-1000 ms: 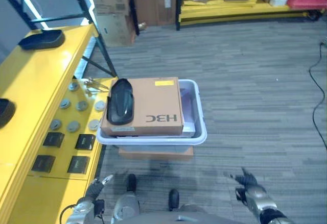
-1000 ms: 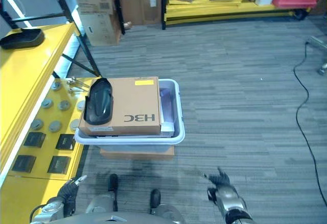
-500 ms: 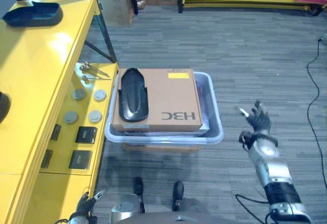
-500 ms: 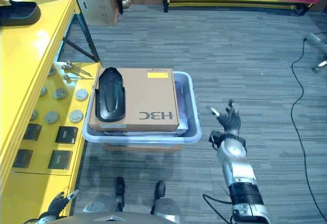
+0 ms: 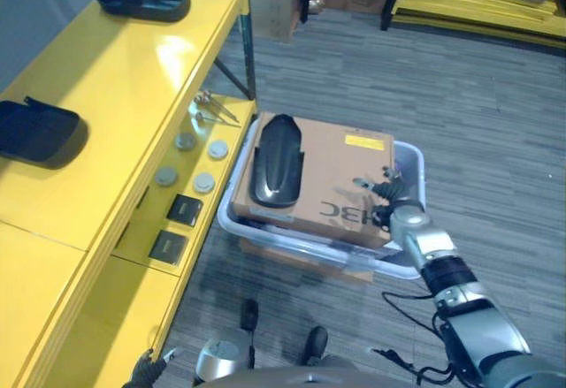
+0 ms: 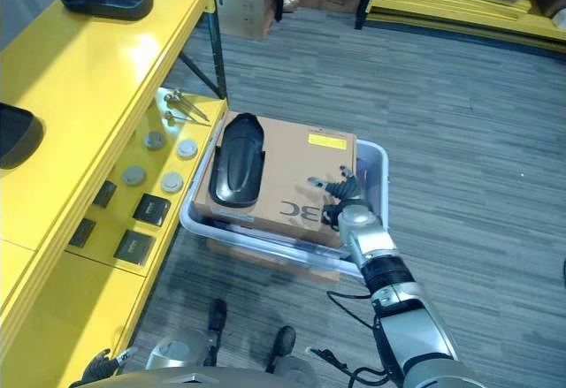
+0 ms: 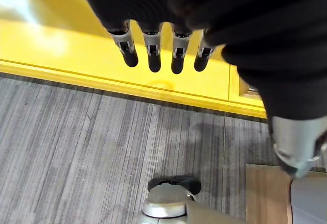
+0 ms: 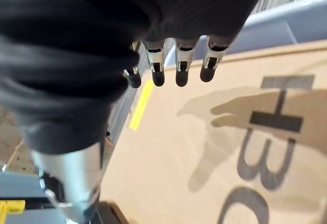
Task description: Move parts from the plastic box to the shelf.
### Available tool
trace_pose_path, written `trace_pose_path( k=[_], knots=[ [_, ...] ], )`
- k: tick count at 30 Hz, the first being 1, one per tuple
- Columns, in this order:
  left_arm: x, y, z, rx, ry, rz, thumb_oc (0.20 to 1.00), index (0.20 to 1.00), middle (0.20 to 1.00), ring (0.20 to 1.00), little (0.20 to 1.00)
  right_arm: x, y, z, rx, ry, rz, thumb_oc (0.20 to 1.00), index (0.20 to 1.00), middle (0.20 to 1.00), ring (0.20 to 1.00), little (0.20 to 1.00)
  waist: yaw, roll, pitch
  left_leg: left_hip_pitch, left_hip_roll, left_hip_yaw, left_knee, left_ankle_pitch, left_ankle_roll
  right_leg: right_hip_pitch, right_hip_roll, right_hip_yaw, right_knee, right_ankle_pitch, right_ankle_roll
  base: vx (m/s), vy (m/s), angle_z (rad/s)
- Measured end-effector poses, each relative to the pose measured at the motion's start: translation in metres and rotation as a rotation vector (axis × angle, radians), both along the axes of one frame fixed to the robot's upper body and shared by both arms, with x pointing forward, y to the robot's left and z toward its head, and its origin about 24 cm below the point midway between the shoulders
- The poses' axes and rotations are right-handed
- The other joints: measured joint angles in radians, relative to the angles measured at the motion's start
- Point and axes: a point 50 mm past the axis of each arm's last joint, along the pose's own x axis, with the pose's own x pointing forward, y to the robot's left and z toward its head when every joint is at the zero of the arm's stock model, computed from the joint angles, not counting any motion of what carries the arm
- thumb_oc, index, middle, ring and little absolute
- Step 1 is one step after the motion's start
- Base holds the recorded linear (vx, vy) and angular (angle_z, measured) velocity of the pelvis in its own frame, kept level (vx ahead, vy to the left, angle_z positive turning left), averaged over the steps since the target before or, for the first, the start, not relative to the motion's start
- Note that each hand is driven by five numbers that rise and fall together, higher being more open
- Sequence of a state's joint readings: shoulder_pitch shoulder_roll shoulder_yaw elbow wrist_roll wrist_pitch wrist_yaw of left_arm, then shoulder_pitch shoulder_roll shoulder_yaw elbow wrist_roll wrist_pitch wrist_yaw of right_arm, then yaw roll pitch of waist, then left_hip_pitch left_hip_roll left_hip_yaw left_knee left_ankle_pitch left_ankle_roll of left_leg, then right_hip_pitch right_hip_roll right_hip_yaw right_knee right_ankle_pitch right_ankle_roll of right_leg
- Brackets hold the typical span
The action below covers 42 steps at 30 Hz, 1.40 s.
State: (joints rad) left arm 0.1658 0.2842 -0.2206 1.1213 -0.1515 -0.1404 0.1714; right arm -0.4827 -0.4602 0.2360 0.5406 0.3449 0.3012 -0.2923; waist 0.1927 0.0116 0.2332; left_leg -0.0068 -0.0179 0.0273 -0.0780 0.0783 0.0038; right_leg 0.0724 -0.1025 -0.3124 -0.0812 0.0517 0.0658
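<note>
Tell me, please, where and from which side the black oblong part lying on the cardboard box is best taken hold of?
Probably across its narrow middle, coming from above: the black oblong part lies flat and lengthwise on the cardboard box, hollow side up, its long sides free. The open right hand hovers over the box beside it, nearer the shelf-far side.

Yellow shelf (image 5: 133, 79), brown carton (image 5: 340, 185), black part (image 5: 276, 148), grey-striped floor (image 5: 495, 123).

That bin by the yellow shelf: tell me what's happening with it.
The right hand, fingers open, hovers over the cardboard box that sits in the plastic bin beside the shelf. A black part lies on the box, not gripped. The left hand hangs low by the shelf, holding nothing.
</note>
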Motion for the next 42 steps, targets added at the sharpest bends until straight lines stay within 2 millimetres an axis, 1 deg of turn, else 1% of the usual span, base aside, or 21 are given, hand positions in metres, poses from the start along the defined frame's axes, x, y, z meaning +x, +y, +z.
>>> trace_pose_path(
  k=[2,3,5,10,11,13,15,18,21,25,27,31,34,39,42],
  knots=[
    [0.002,0.000,0.001,-0.001,-0.010,-0.004,1.000,1.000,1.000,1.000,1.000,0.001,0.001,-0.002,-0.003,0.011,0.004,1.000,1.000,1.000,1.000,1.000,0.016,0.001,0.000,-0.007,-0.006,-0.001,0.000,0.003,0.003,-0.004,-0.005,-0.005,0.000,0.002,0.003,-0.04,0.050,0.16],
    [0.005,-0.001,0.001,-0.002,-0.018,-0.015,1.000,1.000,1.000,1.000,1.000,0.001,0.002,-0.006,-0.032,0.028,0.010,1.000,1.000,1.000,1.000,1.000,0.020,0.002,0.001,-0.011,-0.009,-0.006,0.000,0.004,0.004,-0.004,-0.008,-0.010,0.000,0.003,0.006,-0.03,0.047,0.10],
    [0.007,-0.002,0.001,-0.005,-0.030,-0.029,1.000,1.000,1.000,1.000,1.000,-0.001,0.006,-0.012,-0.042,0.054,0.023,1.000,1.000,1.000,1.000,1.000,0.021,0.004,0.002,-0.016,-0.013,-0.023,0.000,0.002,-0.002,-0.004,-0.012,-0.024,0.000,0.004,0.008,-0.03,0.044,0.17],
    [0.011,-0.004,0.002,-0.007,-0.042,-0.039,1.000,1.000,1.000,1.000,1.000,0.000,0.004,-0.013,-0.046,0.062,0.019,1.000,1.000,1.000,1.000,1.000,0.033,0.013,0.007,-0.030,-0.019,-0.030,0.000,0.007,0.000,-0.014,-0.017,-0.029,0.000,0.008,0.014,-0.02,0.040,0.05],
    [0.012,-0.004,0.002,-0.007,-0.044,-0.039,1.000,1.000,1.000,1.000,1.000,0.000,0.003,-0.013,-0.060,0.068,0.014,1.000,1.000,1.000,1.000,1.000,0.036,0.016,0.009,-0.032,-0.020,-0.031,0.000,0.013,0.007,-0.015,-0.018,-0.031,0.000,0.008,0.014,-0.01,0.040,0.02],
    [0.012,-0.004,0.002,-0.008,-0.050,-0.040,1.000,1.000,1.000,1.000,1.000,0.003,0.002,-0.012,-0.107,0.071,0.018,1.000,1.000,1.000,1.000,1.000,0.036,0.018,0.010,-0.035,-0.020,-0.032,0.000,0.014,0.008,-0.017,-0.018,-0.032,0.000,0.008,0.014,-0.01,0.041,0.02],
    [0.013,-0.004,0.002,-0.008,-0.052,-0.040,1.000,1.000,1.000,1.000,1.000,0.005,0.005,-0.009,-0.159,0.068,0.044,1.000,1.000,1.000,1.000,1.000,0.037,0.018,0.010,-0.036,-0.021,-0.034,0.000,0.015,0.008,-0.018,-0.018,-0.034,0.000,0.008,0.014,-0.02,0.040,0.03],
    [0.018,-0.005,0.003,-0.009,-0.064,-0.052,1.000,1.000,1.000,1.000,1.000,0.012,0.009,-0.005,-0.181,0.071,0.058,1.000,1.000,1.000,1.000,1.000,0.040,0.024,0.013,-0.043,-0.022,-0.045,0.000,0.020,0.007,-0.020,-0.018,-0.046,0.000,0.008,0.014,-0.02,0.045,0.11],
    [0.021,-0.008,0.003,-0.014,-0.070,-0.076,1.000,1.000,1.000,1.000,1.000,0.017,0.012,0.000,-0.183,0.060,0.064,1.000,1.000,1.000,1.000,1.000,0.058,0.028,0.016,-0.048,-0.024,-0.055,0.000,0.022,0.007,-0.020,-0.019,-0.057,0.000,0.008,0.015,-0.03,0.046,0.12],
    [0.020,-0.009,0.003,-0.015,-0.067,-0.083,1.000,1.000,1.000,1.000,1.000,0.018,0.009,0.000,-0.189,0.066,0.049,1.000,1.000,1.000,1.000,1.000,0.085,0.031,0.025,-0.052,-0.028,-0.060,0.000,0.024,0.007,-0.019,-0.022,-0.064,0.000,0.007,0.017,-0.02,0.041,0.07],
    [0.020,-0.009,0.003,-0.014,-0.069,-0.083,1.000,1.000,1.000,1.000,1.000,0.021,0.007,0.001,-0.197,0.067,0.031,1.000,1.000,1.000,1.000,1.000,0.083,0.033,0.030,-0.061,-0.031,-0.075,0.000,0.024,0.003,-0.021,-0.023,-0.081,0.000,0.007,0.018,-0.03,0.035,0.19],
    [0.020,-0.008,0.003,-0.013,-0.071,-0.083,1.000,1.000,1.000,1.000,1.000,0.028,0.005,0.010,-0.207,0.049,0.011,1.000,1.000,1.000,1.000,1.000,0.095,0.032,0.033,-0.072,-0.033,-0.083,0.000,0.032,0.006,-0.028,-0.024,-0.089,0.000,0.007,0.019,-0.02,0.032,0.08],
    [0.022,-0.008,0.003,-0.014,-0.077,-0.083,1.000,1.000,1.000,1.000,1.000,0.033,0.008,0.019,-0.206,0.021,0.018,1.000,1.000,1.000,1.000,1.000,0.106,0.031,0.034,-0.080,-0.035,-0.084,0.000,0.035,0.009,-0.034,-0.025,-0.091,0.000,0.008,0.020,-0.02,0.054,0.02],
    [0.022,-0.008,0.004,-0.020,-0.091,-0.069,1.000,1.000,1.000,1.000,1.000,0.032,0.007,0.017,-0.210,0.032,0.019,1.000,1.000,1.000,1.000,1.000,0.108,0.017,0.042,-0.080,-0.037,-0.086,0.000,0.035,0.009,-0.033,-0.027,-0.095,0.000,0.007,0.021,-0.01,0.042,0.03],
    [0.023,-0.007,0.004,-0.019,-0.099,-0.072,1.000,1.000,1.000,1.000,1.000,0.028,0.000,0.004,-0.238,0.093,0.003,1.000,1.000,1.000,1.000,1.000,0.109,0.006,0.050,-0.086,-0.038,-0.092,0.000,0.037,0.008,-0.036,-0.028,-0.101,0.000,0.006,0.023,-0.05,0.020,0.05]
  ],
)
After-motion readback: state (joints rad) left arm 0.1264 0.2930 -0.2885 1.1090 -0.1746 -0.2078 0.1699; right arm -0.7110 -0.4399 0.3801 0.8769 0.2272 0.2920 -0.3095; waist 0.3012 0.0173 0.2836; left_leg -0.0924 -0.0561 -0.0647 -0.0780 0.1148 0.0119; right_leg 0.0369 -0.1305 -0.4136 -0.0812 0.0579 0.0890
